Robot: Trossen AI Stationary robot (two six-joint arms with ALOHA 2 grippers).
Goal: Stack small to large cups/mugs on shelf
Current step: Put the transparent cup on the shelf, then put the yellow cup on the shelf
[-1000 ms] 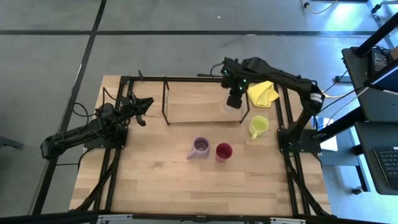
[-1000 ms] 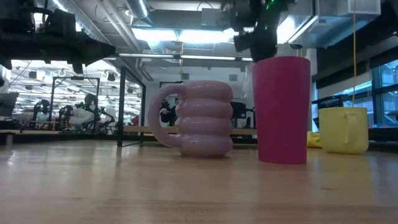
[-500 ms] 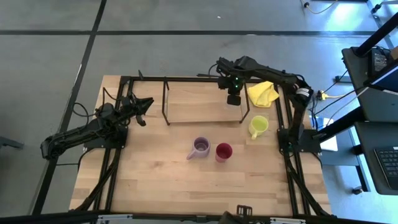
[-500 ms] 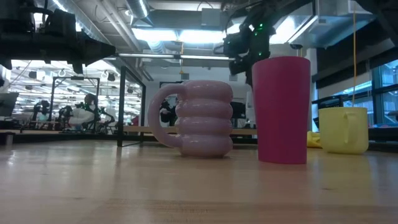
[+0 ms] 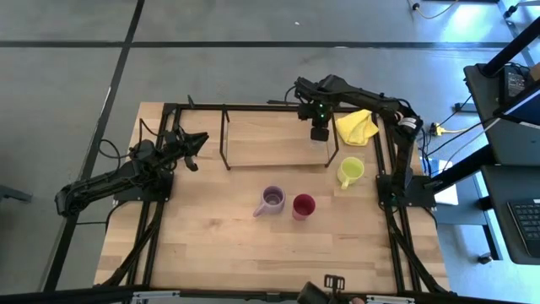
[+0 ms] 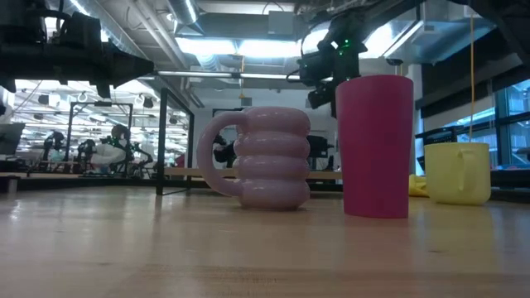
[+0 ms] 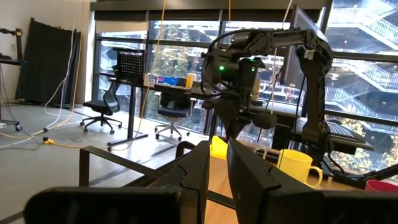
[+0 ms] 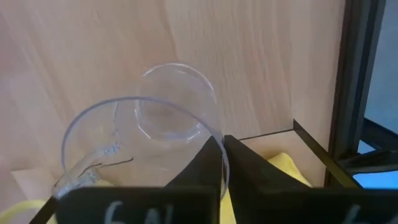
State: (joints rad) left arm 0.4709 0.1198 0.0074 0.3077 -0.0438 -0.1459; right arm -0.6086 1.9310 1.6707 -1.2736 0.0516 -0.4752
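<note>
The right hand [image 5: 319,133] has drawn back toward twelve o'clock over the shelf [image 5: 261,139], fingers nearly together with the clear glass's rim still between them, suggesting the smallest is being placed.

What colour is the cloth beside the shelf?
Yellow. The cloth shows best in the high view, just right of the shelf.

Bright overhead strip lights [image 6: 248,45] and daylit windows [image 7: 168,81] backlight the low and left wrist views, while the tiny clear glass [image 8: 146,137] looks soft-edged close up.
</note>
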